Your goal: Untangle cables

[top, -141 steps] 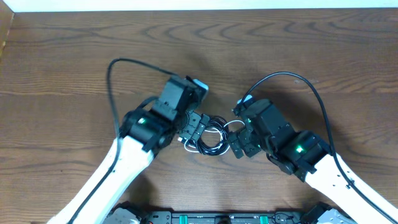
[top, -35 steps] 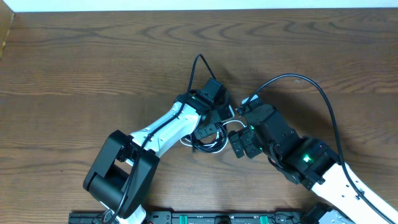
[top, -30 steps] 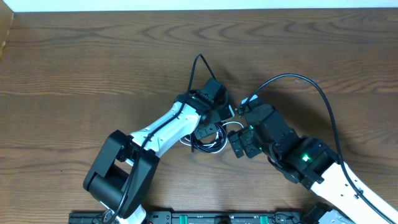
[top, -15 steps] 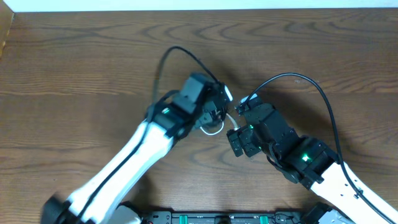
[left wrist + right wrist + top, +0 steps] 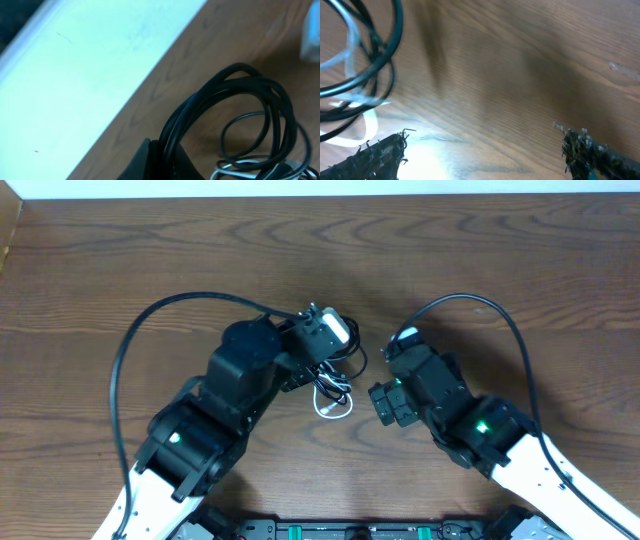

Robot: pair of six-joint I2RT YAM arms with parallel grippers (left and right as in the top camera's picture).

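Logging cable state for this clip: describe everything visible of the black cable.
The black cable is a thin, glossy cord bunched in several loose loops. The left gripper pinches the strands at one side. The white cable is tangled through its lower loops. Its plugs cannot be made out.

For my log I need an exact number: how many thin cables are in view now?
2. The black cable is a coil held by the left gripper. The white cable loops through it and hangs toward the table. Parts may be hidden.
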